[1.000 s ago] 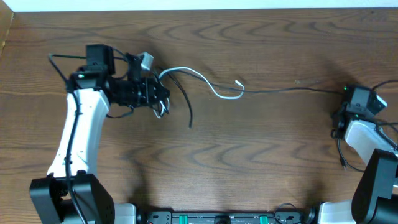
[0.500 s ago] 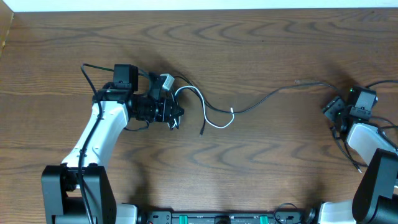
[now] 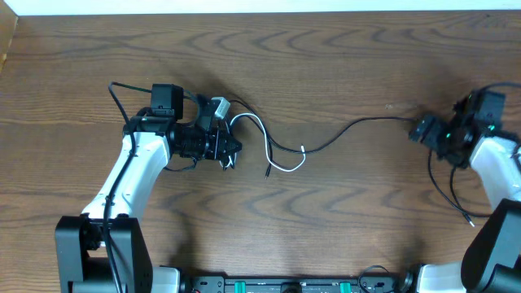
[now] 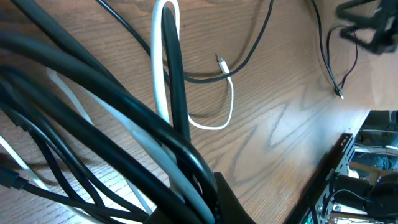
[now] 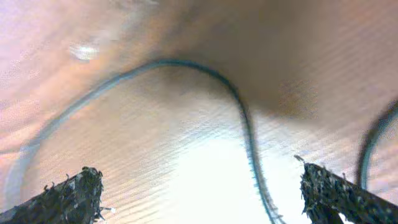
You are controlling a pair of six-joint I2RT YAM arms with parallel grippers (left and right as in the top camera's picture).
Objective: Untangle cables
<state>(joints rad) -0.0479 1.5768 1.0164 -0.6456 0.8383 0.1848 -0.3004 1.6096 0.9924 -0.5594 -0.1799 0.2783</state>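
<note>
- Brown wood-grain table (image 3: 326,65) carries both cords, the black one mostly right of centre.
- Left gripper (image 3: 228,147) is pressed together, pinching thin white cord (image 3: 286,168) loops.
- Thin black cord (image 3: 358,124) trails rightward.
- Right gripper (image 3: 423,130) is spread wide beside its far end.

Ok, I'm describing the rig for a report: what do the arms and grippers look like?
The left arm and right arm have white shells with black joints; a black wire runs along the left one. The left gripper and right gripper are black. A green light shows by the right wrist.
</note>
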